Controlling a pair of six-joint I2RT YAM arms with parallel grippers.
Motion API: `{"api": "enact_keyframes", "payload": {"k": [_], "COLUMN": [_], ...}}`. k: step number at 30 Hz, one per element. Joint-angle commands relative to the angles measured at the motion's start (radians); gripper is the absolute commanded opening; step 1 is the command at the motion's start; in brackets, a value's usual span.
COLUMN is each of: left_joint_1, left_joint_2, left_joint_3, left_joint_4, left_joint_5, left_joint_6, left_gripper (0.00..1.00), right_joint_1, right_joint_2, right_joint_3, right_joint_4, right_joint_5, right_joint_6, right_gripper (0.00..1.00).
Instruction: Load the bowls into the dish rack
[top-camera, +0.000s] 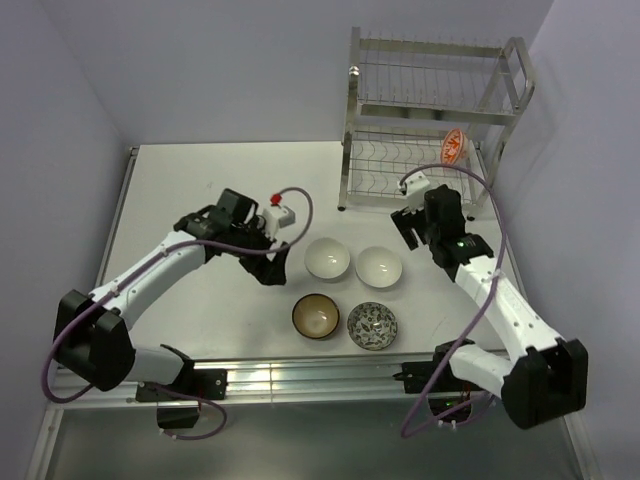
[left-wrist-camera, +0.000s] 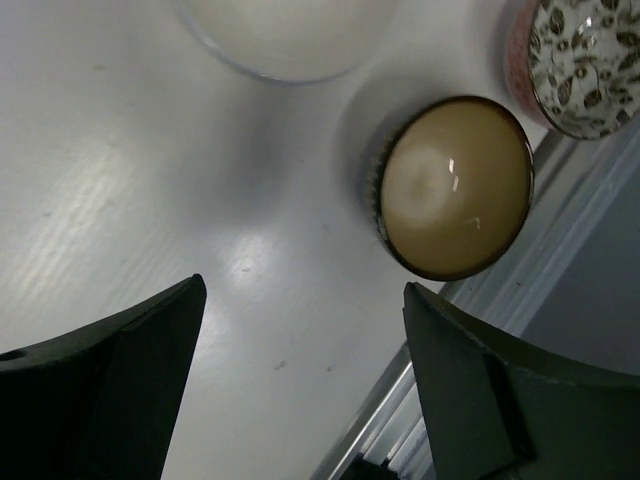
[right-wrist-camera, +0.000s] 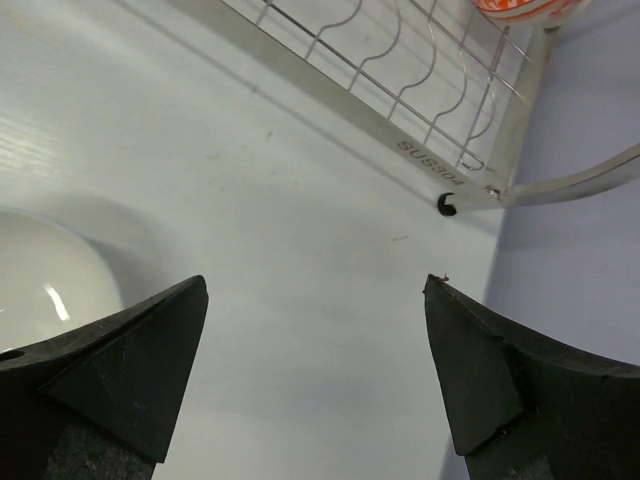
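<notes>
**1. Location of items**
The dish rack (top-camera: 430, 110) stands at the far right of the table (top-camera: 200, 190). 1 bowl, the orange-red bowl (top-camera: 454, 146), rests tilted in the lower tier at its right end. 4 bowls sit upright on the table, not yet loaded. The left white bowl (top-camera: 327, 258) and the right white bowl (top-camera: 379, 267) sit side by side. The brown bowl (top-camera: 315, 316) and the grey patterned bowl (top-camera: 372, 325) sit nearer the arms. All 4 are close together but apart.

**2. Claw state**
The left claw (top-camera: 272, 265) hangs just left of the left white bowl. Its jaws are released, with only bare table between them. The right claw (top-camera: 408, 222) hangs between the right white bowl and the rack. Its jaws are spread wide and hold nothing.

**3. Handling**
The bowls look glazed and rigid. Expect a smooth, slippery surface that will chip if knocked against metal. Each appears light enough for 1 claw. Take hold at the rim, 1 finger inside and 1 outside, on the side facing away from the neighbouring bowl.

**4. Obstructions**
- Neighbouring bowls leave little room for a finger between them, so approach from an outer side.
- The rack's front frame tube and upper tier limit the way into the lower tier.
- The orange-red bowl occupies the right end, so free slots lie to its left.
- A purple cable (top-camera: 300, 210) loops beside the left claw.
</notes>
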Motion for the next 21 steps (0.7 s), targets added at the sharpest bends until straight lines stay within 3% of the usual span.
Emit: {"api": "enact_keyframes", "payload": {"k": [1, 13, 21], "left_joint_1": [-0.137, -0.351, -0.368], "left_joint_2": [0.008, 0.179, 0.272], "left_joint_3": [-0.027, -0.006, 0.02], "left_joint_4": [0.015, 0.099, 0.119], "left_joint_5": [-0.073, -0.304, -0.318], "left_joint_6": [-0.01, -0.133, -0.191], "left_gripper": [0.84, 0.7, 0.6], "right_joint_1": [0.001, -0.005, -0.01], "right_joint_2": [-0.086, -0.146, -0.163], "right_joint_3": [0.039, 0.108, 0.102], "right_joint_4": [-0.123, -0.264, -0.278], "right_joint_5": [-0.115, -0.212, -0.253], "right_joint_6": [0.115, 0.261, 0.339], "right_gripper": [0.95, 0.93, 0.92]}}
